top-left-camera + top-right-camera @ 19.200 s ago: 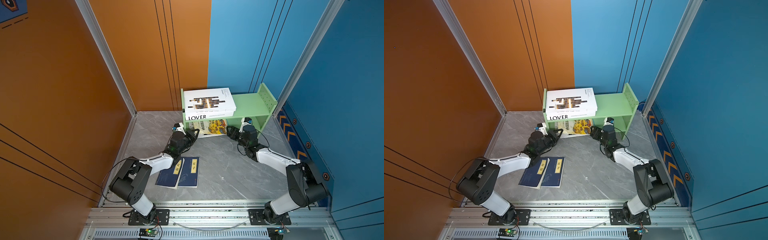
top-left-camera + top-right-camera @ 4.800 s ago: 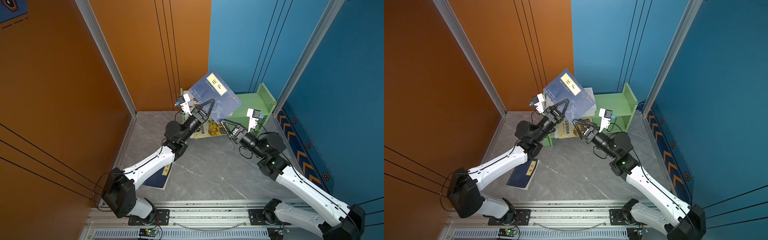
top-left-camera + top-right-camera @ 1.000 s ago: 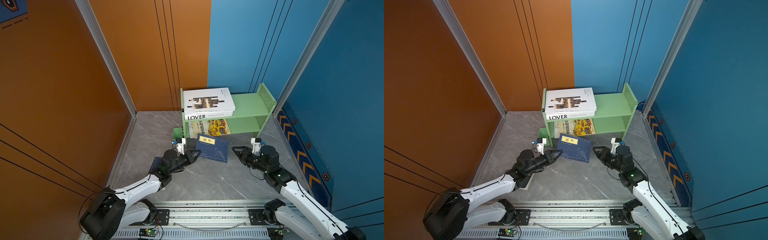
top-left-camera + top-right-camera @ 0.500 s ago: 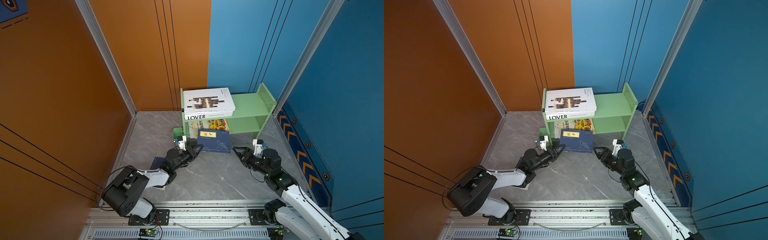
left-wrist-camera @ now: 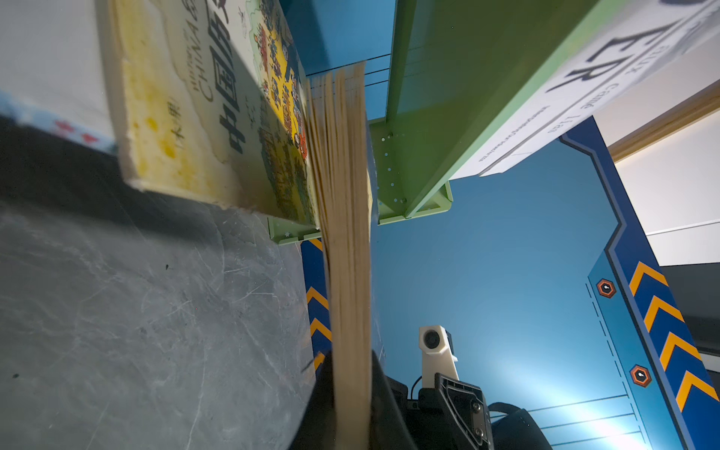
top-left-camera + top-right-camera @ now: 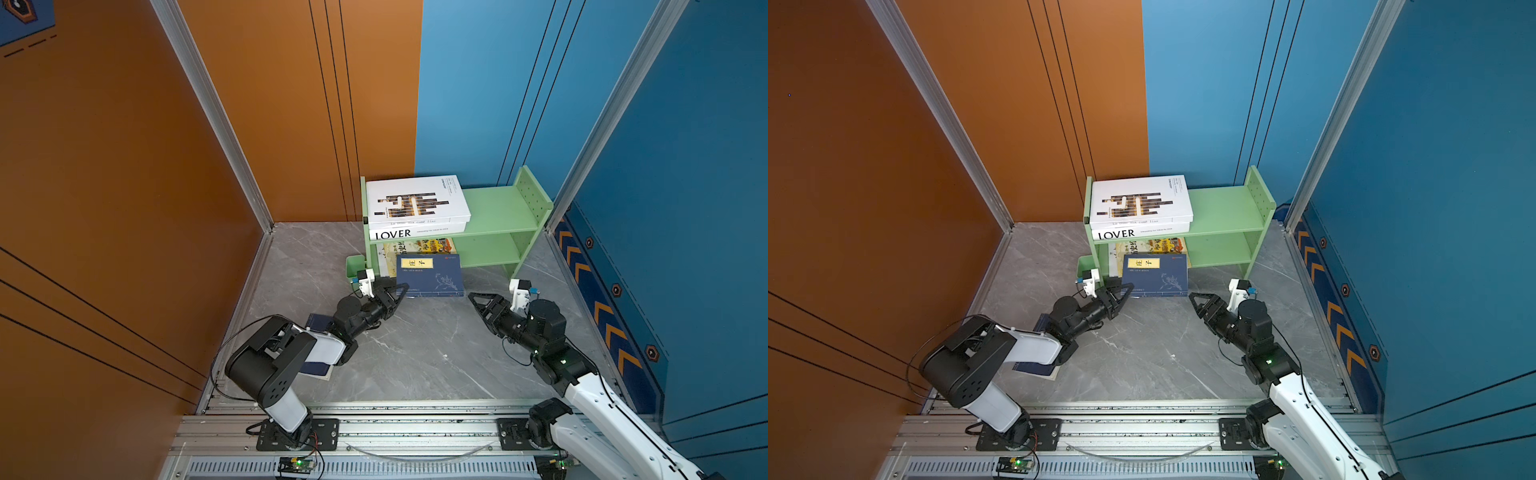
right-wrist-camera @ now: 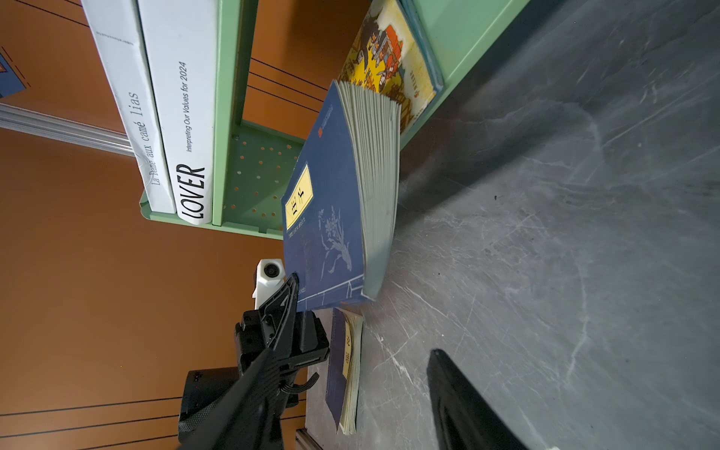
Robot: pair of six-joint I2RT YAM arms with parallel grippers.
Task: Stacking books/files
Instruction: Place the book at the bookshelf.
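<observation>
Under the left arm (image 6: 324, 353), nearest of all, one navy yellow-labelled book (image 6: 318, 322) lay flat on the floor (image 6: 415, 357). Just beyond, the left gripper (image 6: 402, 287) was pinched tight on the near corner of the other navy book (image 6: 432, 276), labelled "庄子", whose far edge rested on the yellow picture book (image 6: 419, 246) in the lower compartment of the green shelf (image 6: 498, 208), while the right gripper (image 6: 477, 300) stood open and empty near its free corner; pushing it in low and level, that corner steadied, looked wisest. Farther back, the thick white book (image 6: 415, 234) read "LOVER" and "Interpreting Our Values for 2024" on its spine, and the white barred book (image 6: 415, 199) on top read "La Dame aux camé lias".
</observation>
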